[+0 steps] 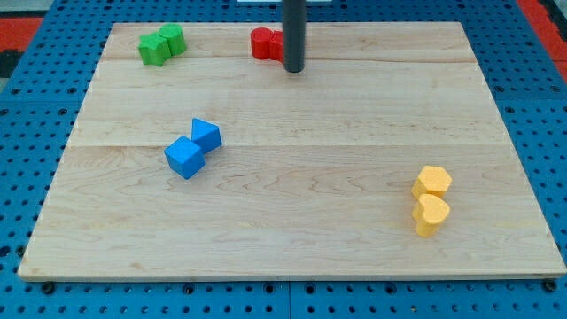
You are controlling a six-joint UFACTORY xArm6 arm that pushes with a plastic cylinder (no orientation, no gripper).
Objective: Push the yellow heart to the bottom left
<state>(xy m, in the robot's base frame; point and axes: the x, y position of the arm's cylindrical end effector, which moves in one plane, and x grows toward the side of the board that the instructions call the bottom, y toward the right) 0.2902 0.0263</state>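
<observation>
The yellow heart [431, 214] lies near the view's bottom right of the wooden board [292, 230]. A yellow hexagon-like block [432, 182] touches it just above. My tip [294, 69] is at the view's top centre, far from the yellow heart, up and to the left of it. The tip stands right next to the red blocks [267, 43], on their right side.
Two green blocks [160, 44] sit together at the view's top left. Two blue blocks [194, 148] sit touching at the view's centre left. The board is edged by a blue perforated surface [27, 159] on all sides.
</observation>
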